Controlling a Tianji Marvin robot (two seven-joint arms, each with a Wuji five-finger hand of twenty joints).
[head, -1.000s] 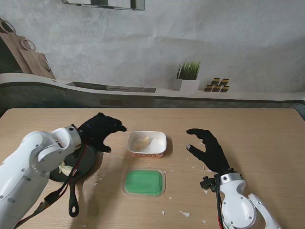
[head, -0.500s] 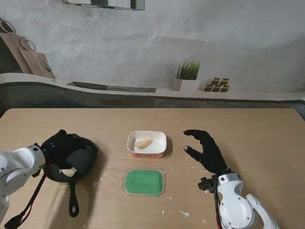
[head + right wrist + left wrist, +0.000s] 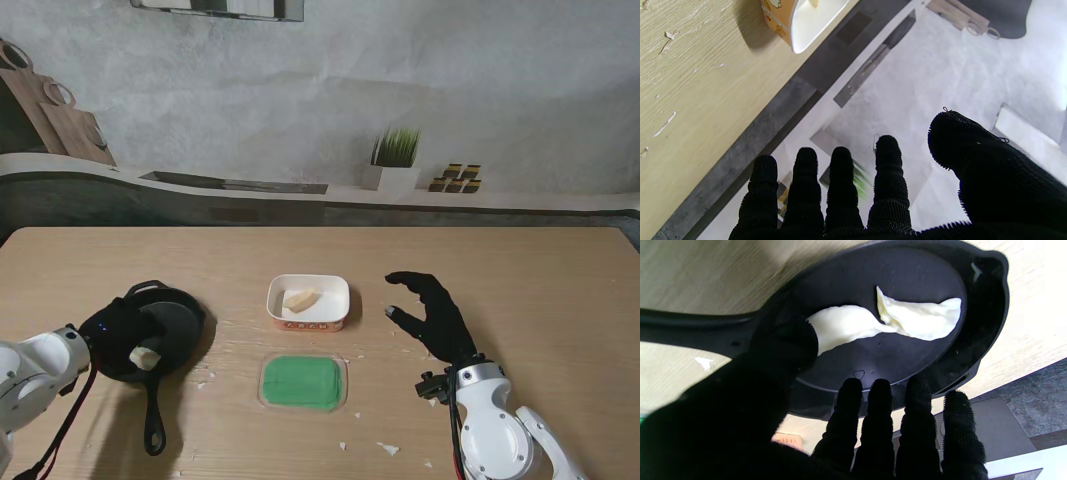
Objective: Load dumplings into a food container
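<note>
A black skillet [image 3: 172,322] sits on the table at my left and holds two pale dumplings [image 3: 846,325] [image 3: 920,318]. My left hand [image 3: 122,335] hovers over the skillet's near left side, fingers spread. In the left wrist view the thumb [image 3: 790,346] covers one end of a dumpling, while the other fingers [image 3: 880,406] stay off it. The white food container [image 3: 308,301] stands mid-table with one dumpling [image 3: 300,299] inside. My right hand [image 3: 430,315] is raised to the right of the container, open and holding nothing. The container's rim [image 3: 806,20] shows in the right wrist view.
A green lid [image 3: 303,381] lies flat on the table nearer to me than the container. The skillet's handle [image 3: 153,420] points toward me. Small white scraps [image 3: 388,449] dot the wood near the lid and the right arm.
My left hand has drawn back from the container's left side to the skillet and settled at its near left. A dumpling lies in the container. The right hand barely shifted.
</note>
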